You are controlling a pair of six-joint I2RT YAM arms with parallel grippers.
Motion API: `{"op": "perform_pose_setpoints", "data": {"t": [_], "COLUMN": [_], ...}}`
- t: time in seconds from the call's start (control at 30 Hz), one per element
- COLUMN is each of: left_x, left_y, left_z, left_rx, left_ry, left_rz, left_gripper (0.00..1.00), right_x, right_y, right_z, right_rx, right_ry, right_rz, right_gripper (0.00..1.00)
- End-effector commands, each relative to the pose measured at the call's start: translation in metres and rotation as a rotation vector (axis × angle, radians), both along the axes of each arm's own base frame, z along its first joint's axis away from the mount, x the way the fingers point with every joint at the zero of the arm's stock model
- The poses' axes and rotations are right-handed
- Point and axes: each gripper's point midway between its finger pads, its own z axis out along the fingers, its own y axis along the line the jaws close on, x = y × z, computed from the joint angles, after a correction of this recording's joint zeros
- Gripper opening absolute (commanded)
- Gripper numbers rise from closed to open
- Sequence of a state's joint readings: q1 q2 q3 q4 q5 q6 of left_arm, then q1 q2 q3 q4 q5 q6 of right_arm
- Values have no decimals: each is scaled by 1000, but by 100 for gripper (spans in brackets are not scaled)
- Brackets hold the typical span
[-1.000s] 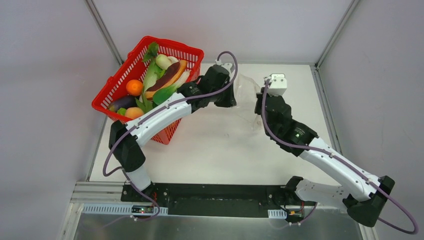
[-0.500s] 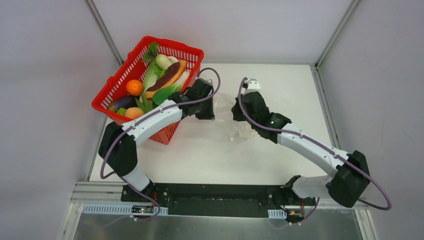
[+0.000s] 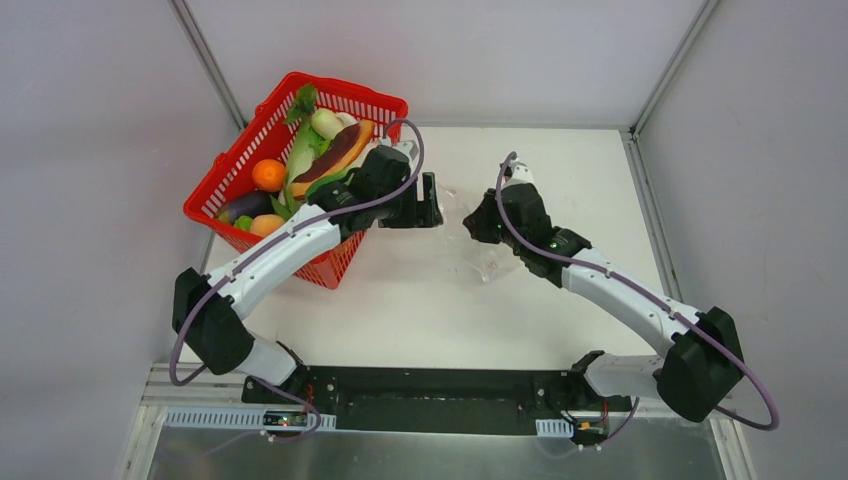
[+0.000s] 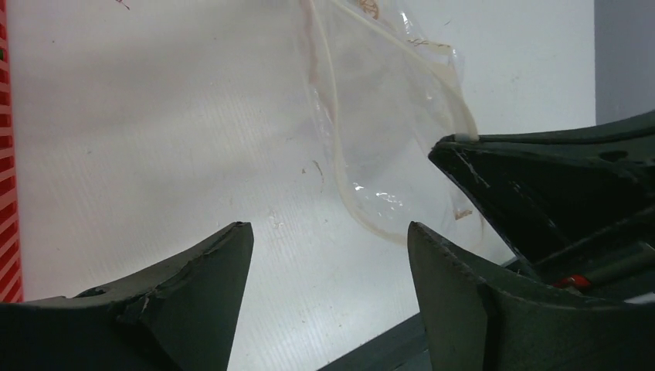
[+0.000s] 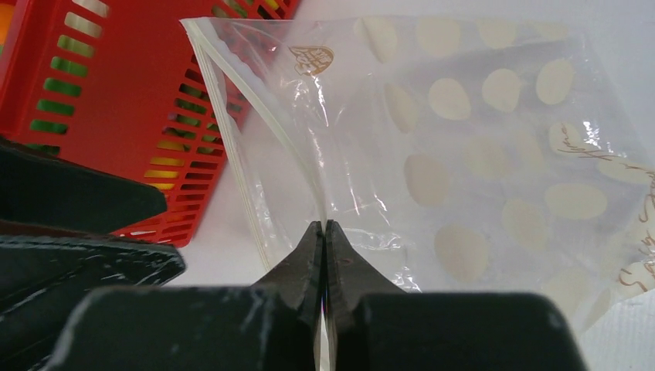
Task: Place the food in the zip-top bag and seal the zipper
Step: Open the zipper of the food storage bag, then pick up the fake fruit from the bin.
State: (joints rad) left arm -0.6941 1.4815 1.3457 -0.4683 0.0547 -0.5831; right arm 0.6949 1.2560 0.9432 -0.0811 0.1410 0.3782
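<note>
The food lies in the red basket (image 3: 372, 102): an orange fruit (image 3: 268, 174), a purple eggplant (image 3: 243, 207), a white radish (image 3: 325, 122) and green leaves (image 3: 300, 150). The clear zip-top bag (image 3: 482, 258) (image 5: 463, 154) (image 4: 386, 116) hangs crinkled above the table, mouth gaping toward the basket. My right gripper (image 5: 324, 226) (image 3: 478, 225) is shut on one lip of the zipper (image 5: 232, 139). My left gripper (image 4: 328, 232) (image 3: 432, 203) stands open just left of the bag's mouth, with nothing between its fingers.
The red basket (image 5: 116, 100) stands at the table's back left, close behind my left gripper (image 5: 77, 232). My right gripper's black body (image 4: 541, 185) sits right beside the left one. Grey walls bound the white table (image 3: 420, 300).
My left gripper opened, let go of the bag and drew back a little toward the basket. The right gripper brought the bag left and nearer, still shut on its edge.
</note>
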Motion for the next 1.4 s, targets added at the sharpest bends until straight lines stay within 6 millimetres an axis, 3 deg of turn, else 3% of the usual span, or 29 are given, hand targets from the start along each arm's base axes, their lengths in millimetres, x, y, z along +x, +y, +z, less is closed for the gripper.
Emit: {"op": "perform_pose_setpoints", "data": {"t": [0.0, 0.1, 0.3, 0.43, 0.6, 0.97, 1.07, 1.37], "left_x": [-12, -13, -7, 6, 25, 88, 107, 133], "left_y": [16, 48, 146, 208, 270, 344, 352, 364], "left_z": [41, 61, 99, 102, 94, 54, 48, 19], "left_rx": [-26, 42, 216, 270, 396, 421, 371, 416], "left_ry": [-109, -214, -341, -342, -310, -258, -268, -175], "left_rz": [-17, 46, 276, 486, 727, 983, 968, 963], "left_gripper": [76, 86, 99, 99, 99, 98, 98, 95], "right_x": [1, 0, -2, -3, -6, -13, -15, -18], "right_y": [7, 9, 8, 7, 10, 8, 8, 13], "right_z": [20, 24, 30, 32, 31, 29, 30, 27], "right_rx": [110, 123, 133, 133, 134, 120, 116, 121], "right_ry": [-29, -32, -45, -48, -39, -33, -35, -16], "right_rz": [8, 16, 29, 32, 54, 79, 91, 120], "right_gripper": [0, 0, 0, 0, 0, 0, 0, 1]}}
